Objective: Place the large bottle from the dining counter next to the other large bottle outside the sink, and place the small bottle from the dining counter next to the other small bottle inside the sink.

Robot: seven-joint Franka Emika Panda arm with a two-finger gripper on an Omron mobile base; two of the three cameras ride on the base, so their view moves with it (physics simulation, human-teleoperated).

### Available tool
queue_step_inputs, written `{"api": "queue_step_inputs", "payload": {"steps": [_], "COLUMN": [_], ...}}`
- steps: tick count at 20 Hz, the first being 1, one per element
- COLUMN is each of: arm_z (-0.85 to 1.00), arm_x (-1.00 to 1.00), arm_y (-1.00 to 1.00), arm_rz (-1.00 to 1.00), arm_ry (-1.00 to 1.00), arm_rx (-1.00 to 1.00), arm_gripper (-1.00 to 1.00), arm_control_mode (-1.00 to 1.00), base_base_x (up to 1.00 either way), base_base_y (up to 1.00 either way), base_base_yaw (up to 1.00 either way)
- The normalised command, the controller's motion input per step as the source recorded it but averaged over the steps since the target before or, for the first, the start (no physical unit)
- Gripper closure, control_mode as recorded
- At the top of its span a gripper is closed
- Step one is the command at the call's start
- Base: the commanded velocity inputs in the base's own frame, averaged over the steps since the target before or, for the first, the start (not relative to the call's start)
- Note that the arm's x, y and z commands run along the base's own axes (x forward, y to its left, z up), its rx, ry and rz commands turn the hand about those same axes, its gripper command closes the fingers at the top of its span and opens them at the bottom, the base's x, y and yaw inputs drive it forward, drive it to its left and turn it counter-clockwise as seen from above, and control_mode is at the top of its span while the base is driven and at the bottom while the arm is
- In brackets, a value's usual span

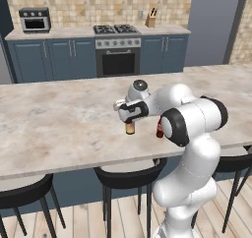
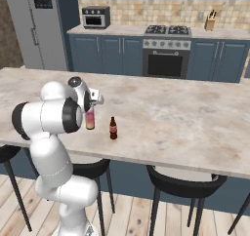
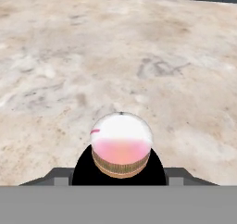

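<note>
Two bottles: both upright on desk (image 1: 59, 119), near its near edge, apart from each other.
Large bottle (image 1: 130, 128): stands on desk, base on the stone top; only the lower pink-yellow part shows under the hand in both base views (image 2: 90, 119).
Small bottle (image 1: 159, 130): dark brown, red label, just right of large bottle, not touching it; clear in right base view (image 2: 113, 128), partly behind the arm's elbow in left base view.
Hand (image 1: 131, 115): down over the top of large bottle, pointing down, most of the bottle below it (image 2: 91, 103).
Hand state: cannot tell whether it is clamped on large bottle or loose around it; fingers hidden.
Hand view: looks straight down on large bottle (image 3: 121, 146), white top, pink below, sitting low centre against the beige marbled top.
Stools (image 1: 129, 175): black, round, tucked under near side of desk.
Far wall: blue cabinets, oven (image 1: 118, 55) with hob, toaster oven (image 1: 35, 19) far left, knife block (image 1: 151, 19) far right.
Fridge (image 2: 39, 25): grey, far left in right base view.
</note>
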Motion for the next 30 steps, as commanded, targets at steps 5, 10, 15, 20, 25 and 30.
{"api": "queue_step_inputs", "payload": {"steps": [5, 10, 15, 20, 25, 30], "arm_z": [0.00, 0.07, 0.27, 0.22, 0.01, 0.00], "arm_x": [-0.05, -0.34, -0.41, -0.11, 0.01, 0.01], "arm_y": [0.07, 0.10, 0.09, 0.00, 0.00, 0.00], "arm_rz": [0.00, 0.00, 0.00, 0.00, 0.00, 0.00], "arm_ry": [-0.03, -0.07, -0.12, -0.07, 0.00, 0.00], "arm_rx": [0.04, 0.03, 0.00, 0.01, 0.04, 0.07], "arm_gripper": [1.00, 1.00, 1.00, 1.00, 1.00, 1.00], "arm_control_mode": [-1.00, -1.00, -1.00, -1.00, -1.00, -1.00], "base_base_x": [0.00, 0.00, 0.00, 0.00, 0.00, 0.00], "base_base_y": [0.00, 0.00, 0.00, 0.00, 0.00, 0.00], "base_base_yaw": [0.00, 0.00, 0.00, 0.00, 0.00, 0.00]}}
